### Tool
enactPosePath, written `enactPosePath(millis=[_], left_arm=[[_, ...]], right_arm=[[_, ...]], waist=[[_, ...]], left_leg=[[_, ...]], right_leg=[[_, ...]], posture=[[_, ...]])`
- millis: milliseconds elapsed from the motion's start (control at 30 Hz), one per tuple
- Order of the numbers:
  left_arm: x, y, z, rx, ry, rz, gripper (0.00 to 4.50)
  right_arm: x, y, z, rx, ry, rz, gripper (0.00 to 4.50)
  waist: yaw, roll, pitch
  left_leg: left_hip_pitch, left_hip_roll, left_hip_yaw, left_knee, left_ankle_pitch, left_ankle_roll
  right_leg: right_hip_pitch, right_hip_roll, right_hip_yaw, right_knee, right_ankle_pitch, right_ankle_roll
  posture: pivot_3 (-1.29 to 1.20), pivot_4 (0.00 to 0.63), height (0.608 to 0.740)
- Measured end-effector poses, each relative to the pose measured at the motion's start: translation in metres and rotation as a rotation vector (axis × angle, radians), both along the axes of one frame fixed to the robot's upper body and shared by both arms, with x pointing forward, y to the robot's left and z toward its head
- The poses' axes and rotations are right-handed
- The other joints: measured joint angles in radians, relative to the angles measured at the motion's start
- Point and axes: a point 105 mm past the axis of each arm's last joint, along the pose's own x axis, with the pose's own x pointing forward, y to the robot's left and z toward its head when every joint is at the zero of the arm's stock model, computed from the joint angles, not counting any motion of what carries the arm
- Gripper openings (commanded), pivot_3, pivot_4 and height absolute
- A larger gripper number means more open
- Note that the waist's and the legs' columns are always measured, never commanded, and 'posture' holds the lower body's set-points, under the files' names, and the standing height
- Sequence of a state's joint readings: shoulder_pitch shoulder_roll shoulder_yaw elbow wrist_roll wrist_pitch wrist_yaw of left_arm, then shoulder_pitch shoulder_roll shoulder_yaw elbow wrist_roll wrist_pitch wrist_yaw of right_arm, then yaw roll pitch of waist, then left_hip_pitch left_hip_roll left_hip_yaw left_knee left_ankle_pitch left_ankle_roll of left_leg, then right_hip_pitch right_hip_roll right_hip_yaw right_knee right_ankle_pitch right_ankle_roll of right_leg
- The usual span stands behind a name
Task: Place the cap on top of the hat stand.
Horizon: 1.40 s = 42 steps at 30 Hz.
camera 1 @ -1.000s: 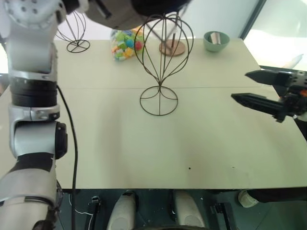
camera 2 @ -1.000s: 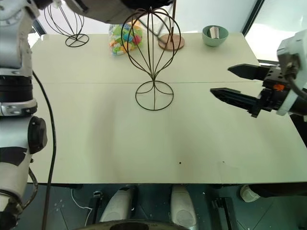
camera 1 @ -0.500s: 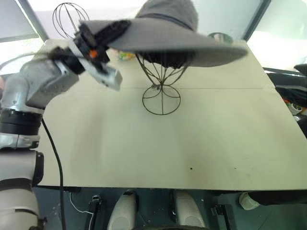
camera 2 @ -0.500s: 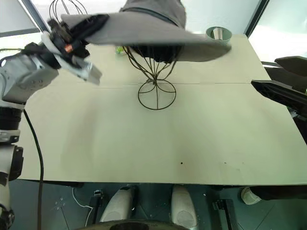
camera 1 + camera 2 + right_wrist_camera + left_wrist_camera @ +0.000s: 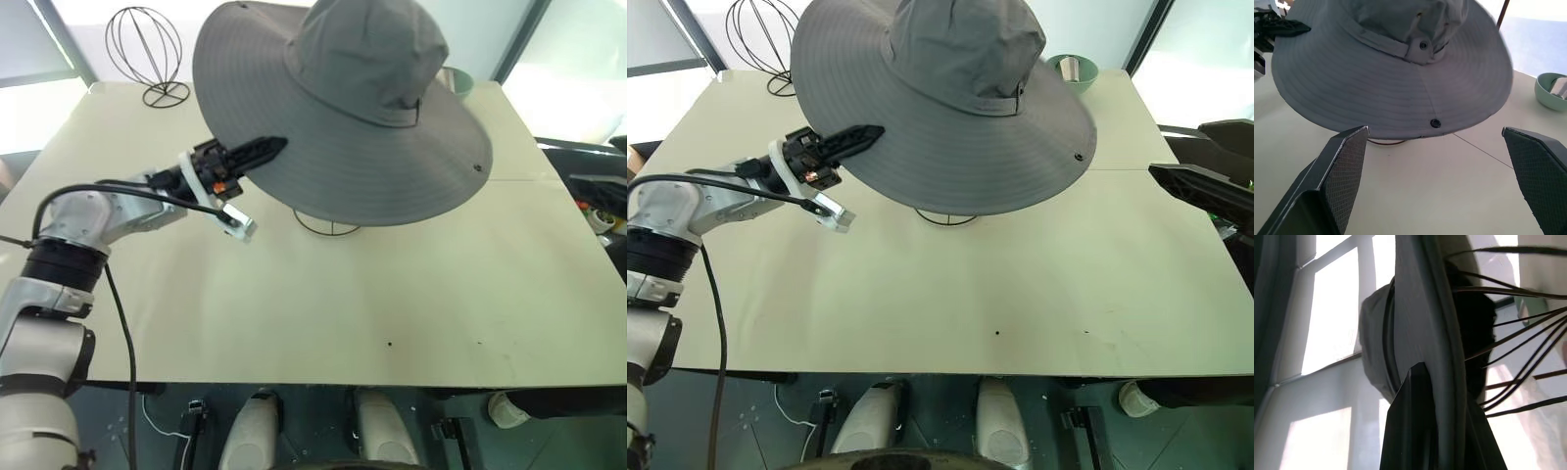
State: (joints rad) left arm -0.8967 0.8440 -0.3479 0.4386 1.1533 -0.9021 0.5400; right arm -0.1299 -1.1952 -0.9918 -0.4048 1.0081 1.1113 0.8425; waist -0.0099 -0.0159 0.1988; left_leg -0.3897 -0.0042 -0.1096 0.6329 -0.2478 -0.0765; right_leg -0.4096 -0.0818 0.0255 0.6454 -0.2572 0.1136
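Left eye view: the floppy grey fabric cap (image 5: pixel 362 108) drapes the dark thin-wire hat stand (image 5: pixel 328 225), whose ring base sits mid-desk toward the far edge. The left gripper (image 5: pixel 257 152) is clamped on the brim.

Right wrist view: the right gripper (image 5: pixel 1440 171) is spread wide (textured black fingers), short of the brim.

Left wrist view: wires fan under the crown.

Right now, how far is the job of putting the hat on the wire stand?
Mostly done: the grey hat already covers the head of the tall wire stand, of which the base ring shows under the brim. In hand: the left gripper is shut on the brim edge, and the hat looks tilted. Left: let go of the brim and pull the arm away. The right gripper is open, apart from the hat.
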Motion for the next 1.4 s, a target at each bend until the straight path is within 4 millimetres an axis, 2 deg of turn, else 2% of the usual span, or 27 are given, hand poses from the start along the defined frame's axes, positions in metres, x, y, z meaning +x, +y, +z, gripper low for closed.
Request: enactPosePath(millis=[167,367,600,633,667,900,1133,1400], left_arm=[[0.012,0.003,-0.009,-0.088,0.127,0.036,0.05],[0.011,0.006,0.003,-0.177,0.163,0.027,0.05],[0.005,0.006,-0.015,-0.150,0.223,0.022,0.05],[0.006,0.006,-0.015,-0.154,0.231,0.023,0.63],[0.006,0.006,-0.015,-0.155,0.237,0.024,0.81],[0.005,0.007,-0.020,-0.170,0.290,0.028,4.46],[-0.003,0.006,-0.015,-0.177,0.280,0.001,4.46],[-0.018,0.030,-0.015,-0.172,0.321,0.034,4.46]], right_arm=[[0.001,-0.003,0.000,0.009,0.003,-0.007,4.50],[0.001,-0.004,0.000,0.008,0.002,-0.011,4.50],[0.002,-0.004,0.000,0.003,0.002,-0.015,4.50],[0.003,-0.004,-0.001,0.002,0.003,-0.013,4.50],[0.004,-0.003,-0.001,0.001,0.005,-0.010,4.50],[0.006,-0.002,0.002,0.001,-0.015,-0.007,4.50],[0.011,0.001,-0.001,-0.010,-0.008,0.004,4.50],[0.019,0.003,-0.008,-0.031,0.003,0.018,4.50]], waist=[[-0.001,0.000,0.000],[-0.004,0.000,0.000],[-0.002,0.000,0.000],[-0.002,0.000,0.000],[-0.002,0.000,0.000],[-0.002,0.000,0.000],[-0.002,0.000,0.000],[-0.004,0.001,0.000]], left_leg=[[0.000,0.000,0.000,0.000,0.000,0.000],[0.000,0.000,0.000,0.000,0.000,0.000],[0.000,0.000,0.000,0.000,0.000,0.000],[0.000,0.000,0.000,0.000,0.000,0.000],[0.000,0.000,0.000,0.000,0.000,0.000],[0.000,0.000,0.000,0.000,0.000,0.000],[0.000,0.000,0.000,0.000,0.000,0.000],[0.000,0.000,0.000,0.000,0.000,0.000]], right_leg=[[0.000,0.000,0.000,0.000,0.000,0.000],[0.000,0.000,0.000,0.000,0.000,0.000],[0.000,0.000,0.000,0.000,0.000,0.000],[0.000,0.000,0.000,0.000,0.000,0.000],[0.000,0.000,0.000,0.000,0.000,0.000],[0.000,0.000,0.000,0.000,0.000,0.000],[0.000,0.000,0.000,0.000,0.000,0.000],[0.000,0.000,0.000,0.001,0.000,0.000]], posture=[[0.00,0.150,0.740],[0.00,0.150,0.740],[0.00,0.150,0.740],[0.00,0.150,0.740],[0.00,0.150,0.740],[0.00,0.150,0.740],[0.00,0.150,0.740],[0.00,0.150,0.740]])
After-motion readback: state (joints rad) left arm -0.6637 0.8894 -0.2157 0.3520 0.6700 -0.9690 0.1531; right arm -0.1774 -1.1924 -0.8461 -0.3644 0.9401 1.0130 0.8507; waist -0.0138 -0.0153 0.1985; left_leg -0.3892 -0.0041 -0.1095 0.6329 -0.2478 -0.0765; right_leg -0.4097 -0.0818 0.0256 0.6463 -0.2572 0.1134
